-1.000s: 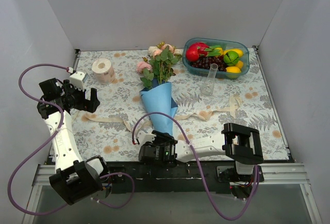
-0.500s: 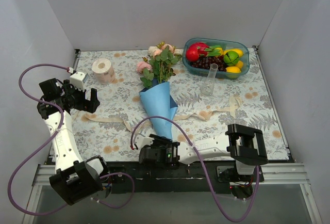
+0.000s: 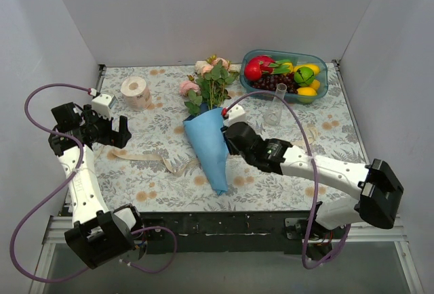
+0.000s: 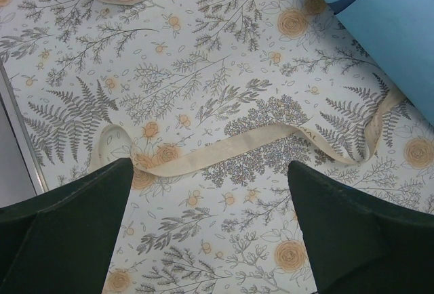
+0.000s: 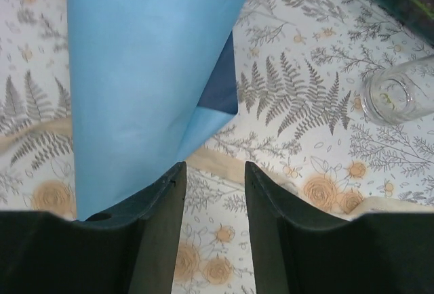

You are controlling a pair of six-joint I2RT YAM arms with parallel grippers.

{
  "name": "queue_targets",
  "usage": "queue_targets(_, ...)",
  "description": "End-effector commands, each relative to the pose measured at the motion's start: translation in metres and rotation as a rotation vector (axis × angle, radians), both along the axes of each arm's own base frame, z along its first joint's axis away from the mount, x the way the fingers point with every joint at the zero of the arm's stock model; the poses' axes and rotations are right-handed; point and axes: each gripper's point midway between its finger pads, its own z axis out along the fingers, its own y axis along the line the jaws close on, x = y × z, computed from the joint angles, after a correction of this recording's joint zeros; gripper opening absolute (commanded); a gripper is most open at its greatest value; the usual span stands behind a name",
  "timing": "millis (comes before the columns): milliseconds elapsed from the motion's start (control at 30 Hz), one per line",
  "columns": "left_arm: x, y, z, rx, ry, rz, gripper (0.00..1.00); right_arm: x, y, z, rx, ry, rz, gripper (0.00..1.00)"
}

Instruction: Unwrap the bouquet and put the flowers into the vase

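Blue-wrapped bouquet (image 3: 209,143) lies at the middle of the table (image 3: 332,152), with the right gripper (image 5: 214,169) at its cone.
Its jaws stand partly apart with nothing between them; the paper overlaps one finger. The flowers (image 3: 213,77) poke out of the wrapping. The vase (image 3: 274,106) stands upright nearby. The left gripper (image 4: 209,165) gapes wide over a loose ribbon (image 4: 230,148).

open: cloth (image 3: 146,192) at lower left-centre | blocked: bouquet (image 3: 209,143) centre; right arm (image 3: 325,169) centre to lower right; vase (image 3: 274,108), fruit tray (image 3: 321,84) upper right; ribbon (image 3: 144,156) mid-left

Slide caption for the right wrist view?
Right end effector, jaws apart with nothing between, at the blue-wrapped bouquet's edge; loose cream ribbon and the clear vase's base nearby on floral cloth.
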Motion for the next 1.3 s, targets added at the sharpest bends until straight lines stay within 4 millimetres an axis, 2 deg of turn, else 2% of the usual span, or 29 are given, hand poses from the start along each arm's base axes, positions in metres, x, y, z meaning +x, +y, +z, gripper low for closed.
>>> queue_targets(0, 0.003, -0.001, 0.013, 0.007, -0.032, -0.015, 0.98, 0.016, 0.005, -0.004, 0.158, 0.111, -0.049, 0.48)
queue_targets(33, 0.003, 0.0, 0.014, 0.008, -0.033, -0.013, 0.98, 0.02, 0.005, -0.014, 0.15, 0.134, -0.062, 0.47)
queue_targets(233, 0.003, 0.0, 0.011, 0.006, -0.025, -0.008, 0.98, 0.046, -0.001, -0.04, 0.188, 0.26, -0.216, 0.47)
queue_targets(400, 0.003, 0.001, 0.01, 0.011, -0.024, -0.009, 0.98, 0.063, 0.007, -0.04, 0.23, 0.284, -0.252, 0.5)
queue_targets(433, 0.003, 0.001, 0.01, 0.01, -0.024, -0.008, 0.98, 0.065, 0.009, -0.045, 0.231, 0.299, -0.256, 0.5)
queue_targets(467, 0.003, 0.001, 0.01, 0.011, -0.024, -0.007, 0.98, 0.069, 0.015, -0.041, 0.262, 0.305, -0.25, 0.5)
queue_targets(600, 0.003, 0.0, 0.007, 0.003, -0.017, -0.007, 0.98, 0.078, 0.019, -0.055, 0.284, 0.355, -0.259, 0.5)
queue_targets(800, 0.001, 0.0, 0.006, 0.014, -0.023, -0.011, 0.98, 0.068, 0.005, -0.091, 0.209, 0.447, -0.319, 0.51)
queue_targets(933, 0.001, 0.0, 0.002, 0.013, -0.016, -0.013, 0.98, 0.064, 0.0, -0.099, 0.215, 0.452, -0.329, 0.52)
queue_targets(1267, 0.0, 0.001, 0.003, 0.023, -0.022, -0.015, 0.98, 0.062, 0.01, -0.115, 0.259, 0.513, -0.323, 0.52)
